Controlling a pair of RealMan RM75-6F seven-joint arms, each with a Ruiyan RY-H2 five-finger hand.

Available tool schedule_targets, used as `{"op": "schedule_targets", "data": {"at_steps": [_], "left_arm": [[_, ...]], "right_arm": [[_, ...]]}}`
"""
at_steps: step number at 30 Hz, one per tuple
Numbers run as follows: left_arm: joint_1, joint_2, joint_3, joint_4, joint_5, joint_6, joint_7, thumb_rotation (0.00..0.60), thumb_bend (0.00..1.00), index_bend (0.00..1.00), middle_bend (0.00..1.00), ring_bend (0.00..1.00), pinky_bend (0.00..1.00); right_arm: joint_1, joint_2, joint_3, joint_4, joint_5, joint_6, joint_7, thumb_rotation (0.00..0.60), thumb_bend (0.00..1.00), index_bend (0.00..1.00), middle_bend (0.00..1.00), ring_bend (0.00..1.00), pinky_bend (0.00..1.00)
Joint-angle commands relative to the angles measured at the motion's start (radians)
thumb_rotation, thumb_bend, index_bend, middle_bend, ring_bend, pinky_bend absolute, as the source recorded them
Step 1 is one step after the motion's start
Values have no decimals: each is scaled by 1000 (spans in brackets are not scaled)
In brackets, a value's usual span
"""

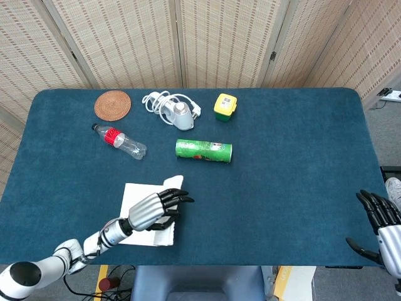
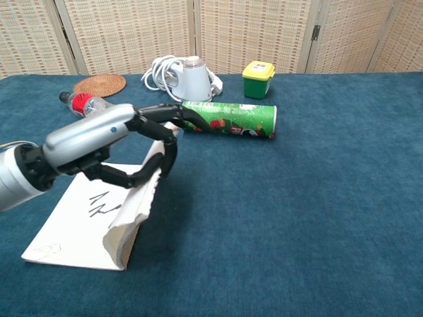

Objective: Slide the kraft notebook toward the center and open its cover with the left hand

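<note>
Left hand (image 2: 112, 148) pinching raised pages of open white-paged kraft notebook (image 2: 82, 221), near table's (image 1: 294, 157) front-left edge; bare cloth to right. Right hand (image 1: 383, 229) open, empty.

Screened-off lab bench: blue-clothed table (image 1: 301, 144) before woven folding screens (image 1: 207, 37).

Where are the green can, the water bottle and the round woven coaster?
green can (image 1: 203, 150), head view, middle of its side.
water bottle (image 1: 119, 141), head view, on its body near the red label.
round woven coaster (image 1: 113, 104), head view, its centre.
</note>
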Motion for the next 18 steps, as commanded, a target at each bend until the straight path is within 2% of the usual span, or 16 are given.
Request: {"op": "schedule_targets", "data": {"at_steps": [1, 4, 10, 12, 13, 16, 18], "left_arm": [[-41, -12, -15, -75, 12, -65, 62, 600, 690, 601, 219, 151, 220], [-49, -22, -28, -115, 1, -99, 83, 600, 690, 567, 219, 151, 221], [-28, 22, -59, -225, -47, -115, 114, 600, 688, 309, 212, 150, 221], [-13, 55, -72, -266, -76, -119, 121, 600, 675, 273, 209, 150, 221], [-2, 78, -81, -292, -97, -123, 128, 600, 653, 266, 208, 150, 221], [40, 139, -103, -347, -166, -133, 157, 600, 487, 261, 207, 150, 221], [74, 185, -112, -388, -220, -148, 178, 600, 412, 256, 207, 150, 221]], "right_arm": [[-3, -3, 0, 8, 1, 3, 8, 600, 205, 0, 105, 75, 114], [-5, -6, 0, 18, 4, 6, 20, 600, 205, 0, 105, 75, 114], [-10, -9, 1, 40, 7, 12, 42, 600, 205, 0, 105, 75, 114], [-9, -9, 1, 45, 7, 11, 47, 600, 205, 0, 105, 75, 114], [-8, -9, 1, 48, 7, 8, 50, 600, 205, 0, 105, 75, 114], [-1, -9, 1, 52, 3, -2, 51, 600, 205, 0, 105, 75, 114], [6, -8, 2, 53, 1, -12, 49, 600, 205, 0, 105, 75, 114]]}}
